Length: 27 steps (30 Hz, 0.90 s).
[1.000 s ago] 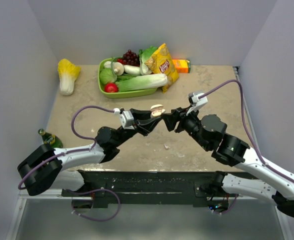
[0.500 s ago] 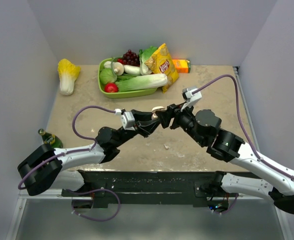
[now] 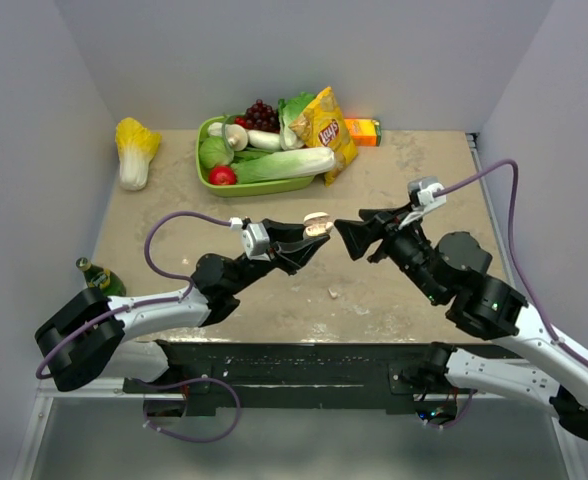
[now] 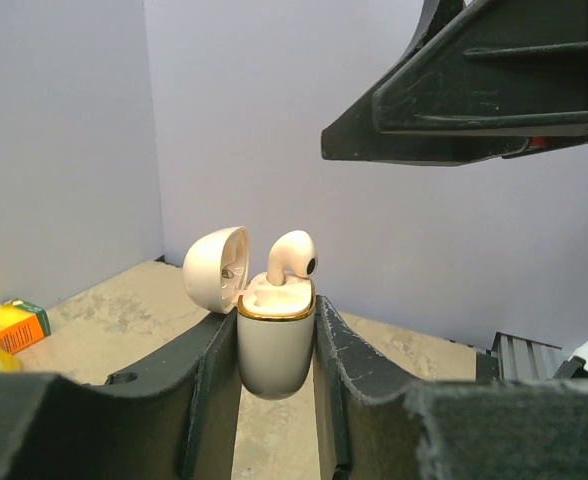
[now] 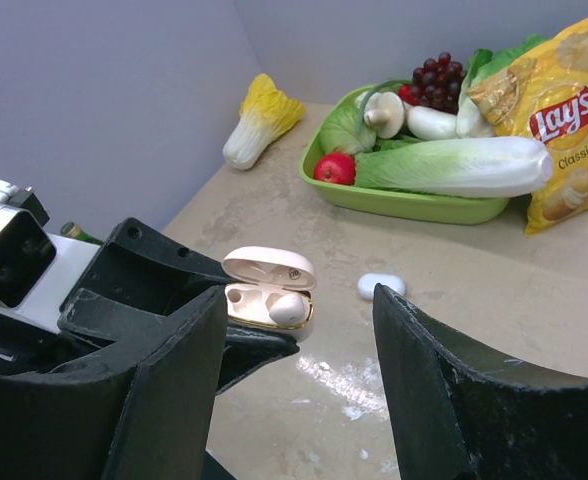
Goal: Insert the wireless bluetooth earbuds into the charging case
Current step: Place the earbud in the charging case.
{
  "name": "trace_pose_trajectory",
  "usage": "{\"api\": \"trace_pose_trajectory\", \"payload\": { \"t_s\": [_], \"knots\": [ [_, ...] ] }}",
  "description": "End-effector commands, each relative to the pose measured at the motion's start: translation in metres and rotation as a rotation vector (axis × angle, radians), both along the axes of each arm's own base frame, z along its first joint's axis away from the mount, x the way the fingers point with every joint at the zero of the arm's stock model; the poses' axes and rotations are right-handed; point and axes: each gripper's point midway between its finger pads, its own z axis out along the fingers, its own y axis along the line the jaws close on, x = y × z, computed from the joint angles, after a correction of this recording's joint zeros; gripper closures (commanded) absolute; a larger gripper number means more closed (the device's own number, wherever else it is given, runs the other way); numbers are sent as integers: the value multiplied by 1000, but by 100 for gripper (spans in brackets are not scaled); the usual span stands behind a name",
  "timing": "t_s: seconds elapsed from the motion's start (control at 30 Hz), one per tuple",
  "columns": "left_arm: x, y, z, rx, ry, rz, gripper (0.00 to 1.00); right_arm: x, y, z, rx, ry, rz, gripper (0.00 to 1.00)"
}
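My left gripper (image 4: 274, 325) is shut on the charging case (image 4: 274, 350), a pale rounded box with a gold rim, held upright above the table with its lid (image 4: 216, 268) flipped open. One of the wireless bluetooth earbuds (image 4: 292, 255) stands in the case, stem down, its head above the rim. My right gripper (image 3: 346, 233) hangs open and empty just right of the case (image 3: 316, 222), not touching it. In the right wrist view the case (image 5: 269, 300) shows between my open fingers, and a smooth white rounded object lies on the table beyond it.
A green tray (image 3: 264, 186) of vegetables and grapes stands at the back, with a yellow chips bag (image 3: 326, 130) and an orange box (image 3: 364, 130) beside it. A cabbage (image 3: 134, 150) lies back left. A green bottle (image 3: 96, 274) stands near the left arm.
My right gripper has drawn back to the right, away from the case, and its jaws have widened. The earbud stays in the case. The left arm has held still.
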Motion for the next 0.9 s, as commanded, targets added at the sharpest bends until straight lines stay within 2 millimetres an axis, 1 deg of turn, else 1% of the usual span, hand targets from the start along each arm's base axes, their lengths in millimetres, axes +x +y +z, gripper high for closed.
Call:
{"api": "trace_pose_trajectory", "payload": {
  "t_s": [0.0, 0.33, 0.87],
  "knots": [
    [-63, 81, 129, -508, -409, 12, 100, 2, -10, -16, -38, 11, -39, 37],
    [-67, 82, 131, -512, -420, 0, 100, 8, 0, -34, -79, 44, -39, 38],
    [-68, 77, 125, -496, -405, -33, 100, 14, 2, -30, -69, 34, -61, 38]
  ]
}}
